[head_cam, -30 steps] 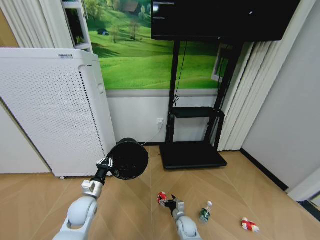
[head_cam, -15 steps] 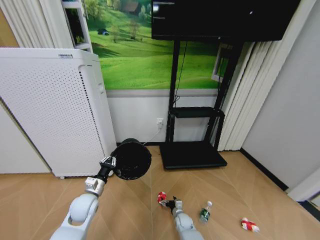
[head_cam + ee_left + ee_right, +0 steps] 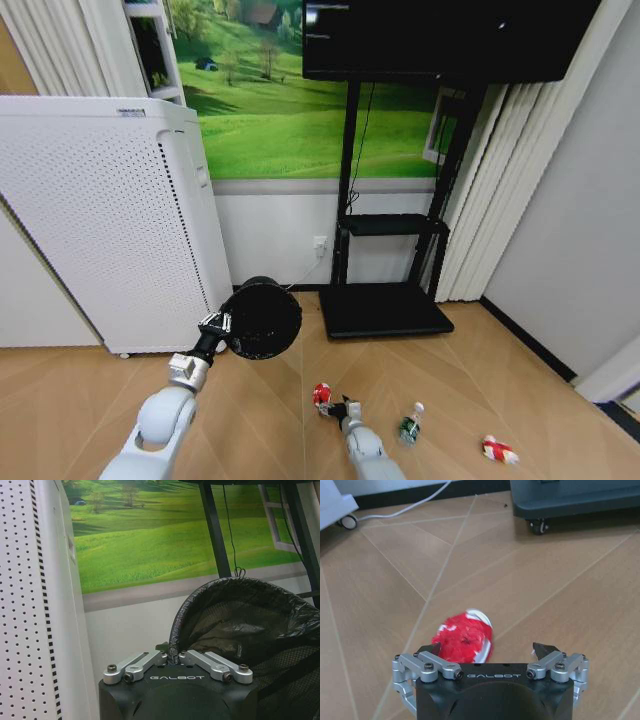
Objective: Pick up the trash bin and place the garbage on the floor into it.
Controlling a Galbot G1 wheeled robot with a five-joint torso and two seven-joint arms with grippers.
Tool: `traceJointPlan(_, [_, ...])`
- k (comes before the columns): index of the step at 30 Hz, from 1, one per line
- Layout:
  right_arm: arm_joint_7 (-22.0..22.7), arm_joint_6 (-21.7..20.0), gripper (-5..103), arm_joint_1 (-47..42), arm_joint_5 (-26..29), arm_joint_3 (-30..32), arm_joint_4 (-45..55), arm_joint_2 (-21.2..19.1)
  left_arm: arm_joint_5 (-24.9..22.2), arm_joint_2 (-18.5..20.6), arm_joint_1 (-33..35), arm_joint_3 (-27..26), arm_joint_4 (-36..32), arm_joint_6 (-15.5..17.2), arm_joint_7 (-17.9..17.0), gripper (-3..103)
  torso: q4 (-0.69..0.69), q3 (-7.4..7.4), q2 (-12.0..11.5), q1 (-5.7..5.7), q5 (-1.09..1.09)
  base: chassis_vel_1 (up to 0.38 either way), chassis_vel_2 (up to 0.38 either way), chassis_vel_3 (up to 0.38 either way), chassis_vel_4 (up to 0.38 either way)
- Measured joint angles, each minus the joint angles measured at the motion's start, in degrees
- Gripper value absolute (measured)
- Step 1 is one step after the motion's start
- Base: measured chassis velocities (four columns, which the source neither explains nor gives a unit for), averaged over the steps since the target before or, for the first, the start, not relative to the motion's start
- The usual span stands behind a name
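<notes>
Looking down from the head view: left gripper (image 3: 222, 322) raised above the wooden floor (image 3: 60, 400), clamped on the rim of the trash bin (image 3: 262, 318), bin tipped with its open mouth toward the camera, just in front of the white perforated cabinet (image 3: 100, 220); right gripper (image 3: 337, 407) low near the floor, fingers spread, touching or just beside the red scrap (image 3: 321, 395); small greenish bottle (image 3: 410, 424) upright on the floor to the right of that gripper, near but apart; red-and-white wrapper (image 3: 498, 450) farther right, well apart; black stand (image 3: 385, 300) against the wall behind. Left wrist view: left gripper (image 3: 173, 656) closed on the lip of the trash bin (image 3: 240, 620), black liner folded over the rim, mesh wall visible inside, white cabinet (image 3: 35, 605) beside. Right wrist view: right gripper (image 3: 486, 652) open, fingertips (image 3: 542, 649) apart, red scrap (image 3: 465, 642) lying on the floor (image 3: 545, 580) between the jaws and nearer one of them, white trim at its edge; contact with either fingertip not discernible; wheeled base of the stand (image 3: 570, 500) and a white cable (image 3: 410, 507) beyond.
</notes>
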Motion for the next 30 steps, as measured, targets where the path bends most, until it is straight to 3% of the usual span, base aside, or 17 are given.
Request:
traceJointPlan(10, [-0.5, -1.0, 100, -3.3, 1.9, -2.9, 5.4, 0.0, 1.1, -1.1, 1.0, -0.3, -0.1, 0.0, 0.2, 3, 0.0, 0.0, 0.0, 0.0, 0.0, 0.0, 0.0, 0.0, 0.0])
traceJointPlan(30, [2.8, 3.3, 100, 2.2, 2.4, -6.5, -4.0, 0.0, 0.2, -0.9, 1.1, -1.3, -0.7, -0.1, 0.9, 3, 0.0, 0.0, 0.0, 0.0, -0.01, 0.0, 0.0, 0.0, 0.0])
